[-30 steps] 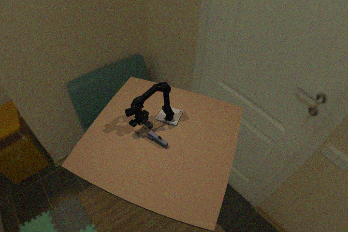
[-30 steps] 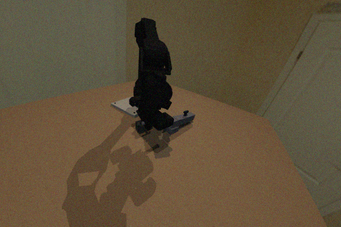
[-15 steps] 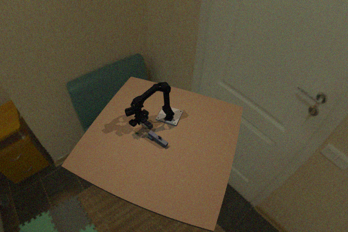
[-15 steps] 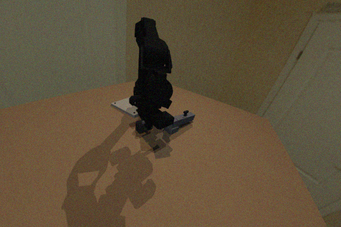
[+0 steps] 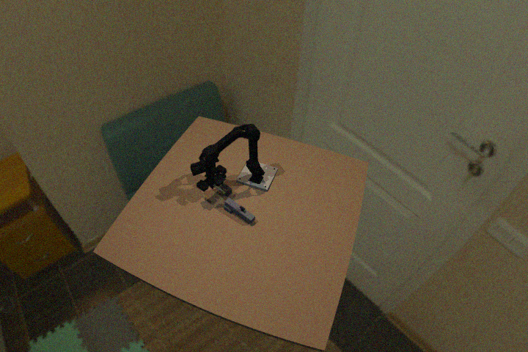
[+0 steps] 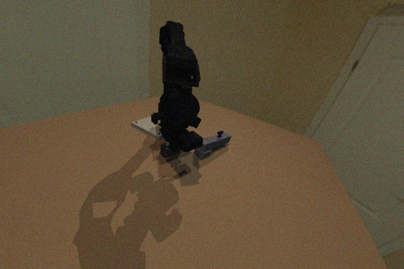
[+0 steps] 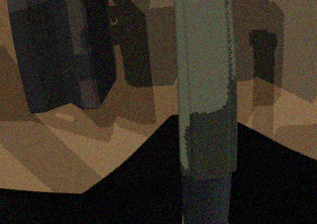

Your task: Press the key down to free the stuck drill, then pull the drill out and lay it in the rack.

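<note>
The blue-grey holder (image 5: pixel 234 207) (image 6: pixel 212 143) lies on the table, and its near end fills the upper left of the wrist view (image 7: pixel 45 56). The black key (image 5: pixel 243 208) (image 6: pixel 220 133) stands up from its top. My gripper (image 7: pixel 194 125) is shut on a long grey-green bar (image 7: pixel 205 51), which I take for the drill. The bar has a bluish lower end and runs upright through the wrist view, beside the holder with a gap between them. In the top and exterior views the gripper is low beside the holder's end, its fingers mostly hidden. I cannot make out the rack for certain.
The arm's white base plate (image 5: pixel 268 179) (image 6: pixel 145 124) stands behind the gripper. A small dark block (image 6: pixel 165 150) shows beside the gripper; I cannot tell what it is. The arm casts broad shadows over the table (image 5: pixel 273 269) (image 6: pixel 272 205).
</note>
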### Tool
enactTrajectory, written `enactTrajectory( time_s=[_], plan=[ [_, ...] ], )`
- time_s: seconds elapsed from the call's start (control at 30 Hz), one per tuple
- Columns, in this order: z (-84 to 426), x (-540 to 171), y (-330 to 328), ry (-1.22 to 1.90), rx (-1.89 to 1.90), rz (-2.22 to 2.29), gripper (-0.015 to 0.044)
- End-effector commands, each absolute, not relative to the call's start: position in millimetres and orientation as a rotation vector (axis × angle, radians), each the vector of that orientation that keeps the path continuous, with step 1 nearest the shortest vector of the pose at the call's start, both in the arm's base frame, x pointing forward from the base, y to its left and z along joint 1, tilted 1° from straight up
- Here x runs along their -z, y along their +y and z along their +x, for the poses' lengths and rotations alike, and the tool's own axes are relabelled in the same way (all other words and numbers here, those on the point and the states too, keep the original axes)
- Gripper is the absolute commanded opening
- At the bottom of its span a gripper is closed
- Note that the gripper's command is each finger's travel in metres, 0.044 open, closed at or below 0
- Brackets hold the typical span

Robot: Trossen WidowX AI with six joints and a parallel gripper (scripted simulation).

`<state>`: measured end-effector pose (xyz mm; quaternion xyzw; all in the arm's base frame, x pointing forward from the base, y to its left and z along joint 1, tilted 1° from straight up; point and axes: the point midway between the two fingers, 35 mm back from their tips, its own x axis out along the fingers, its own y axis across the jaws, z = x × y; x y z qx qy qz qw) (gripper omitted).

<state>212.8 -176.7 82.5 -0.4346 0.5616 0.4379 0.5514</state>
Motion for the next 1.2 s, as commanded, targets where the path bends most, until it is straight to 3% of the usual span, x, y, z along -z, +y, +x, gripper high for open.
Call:
enactTrajectory(
  time_s=[0.0,1.17],
  plan=[
    [205.4,-82.2,-176.9,1.329,-1.028,-1.038,0.0000],
    [147.4,-75.7,-176.7,1.333,-1.031,-1.036,0.0000]
  ],
)
